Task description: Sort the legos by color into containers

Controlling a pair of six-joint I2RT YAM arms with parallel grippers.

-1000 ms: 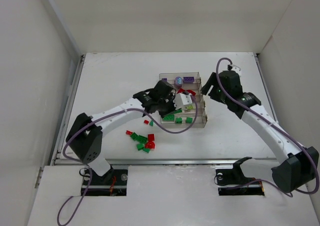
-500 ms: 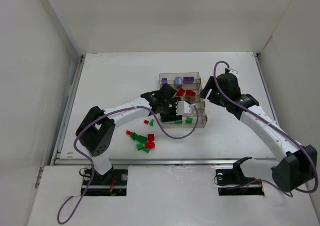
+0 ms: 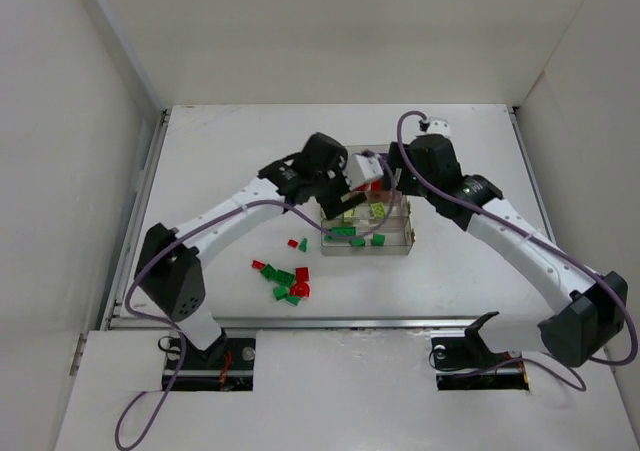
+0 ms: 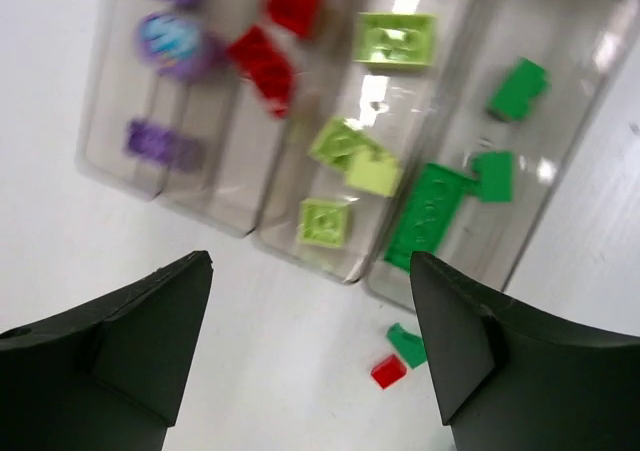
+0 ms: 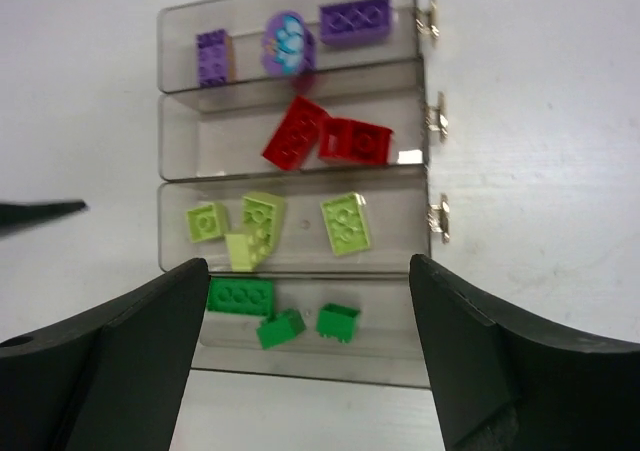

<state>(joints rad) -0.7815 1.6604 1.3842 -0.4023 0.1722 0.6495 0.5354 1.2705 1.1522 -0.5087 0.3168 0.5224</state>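
Observation:
The containers are one clear tray (image 5: 395,226) of four long compartments, also seen from above (image 3: 390,250) and in the left wrist view (image 4: 570,121). Its rows hold purple legos (image 5: 355,19), red legos (image 5: 310,131), lime legos (image 5: 345,219) and dark green legos (image 5: 240,296). My left gripper (image 4: 310,341) hangs open and empty above the tray's end, over the tray's left part (image 3: 348,201) in the top view. My right gripper (image 5: 310,356) is open and empty above the tray, over the tray's far right part (image 3: 398,179) in the top view.
Loose red and green legos (image 3: 288,281) lie on the white table left of and nearer than the tray. A red brick (image 4: 388,371) and a green brick (image 4: 405,344) sit just outside the tray's end. White walls close in the table on both sides and at the back.
My left gripper has gone from shut to open and swung from the tray's near side toward its far side. My right gripper has moved left, over the tray.

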